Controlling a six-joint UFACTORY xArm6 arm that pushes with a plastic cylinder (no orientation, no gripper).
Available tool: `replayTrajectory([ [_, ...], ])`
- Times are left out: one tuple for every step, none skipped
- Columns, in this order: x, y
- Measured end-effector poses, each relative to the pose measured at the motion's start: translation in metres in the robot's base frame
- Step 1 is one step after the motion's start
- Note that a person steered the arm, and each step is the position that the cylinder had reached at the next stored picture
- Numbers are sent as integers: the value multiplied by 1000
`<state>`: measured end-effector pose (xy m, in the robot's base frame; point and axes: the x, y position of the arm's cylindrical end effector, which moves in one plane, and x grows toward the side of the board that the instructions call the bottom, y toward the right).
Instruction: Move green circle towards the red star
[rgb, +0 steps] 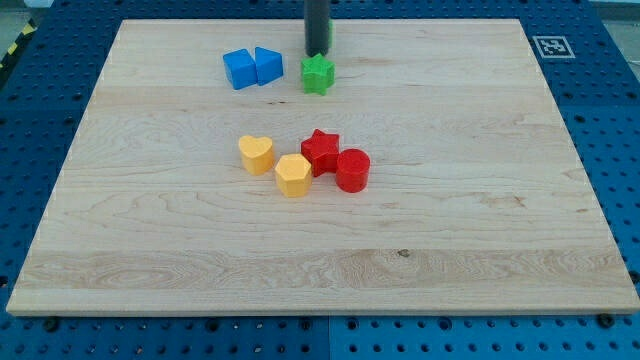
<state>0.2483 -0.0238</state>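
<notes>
so my tip is sitting just topside of the green block near the desk's top edge; the red star is lying straight toward the bottom edge; no gripper on this rig, so nothing's being grasped.

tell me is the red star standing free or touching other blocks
Touching. The red star sits pressed between the yellow hexagon and the red cylinder.

Bright, even light falls from overhead. The blocks cast only short, soft shadows on the board, with no glare. Focus is sharp near and centre; the far rod looks slightly soft, perhaps blurred. Edges show no distortion.
</notes>
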Motion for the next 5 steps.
replayTrajectory([
  [-33, -32],
  [-56, -44],
  [-56, -36],
  [-26, 16],
  [6, 68],
])
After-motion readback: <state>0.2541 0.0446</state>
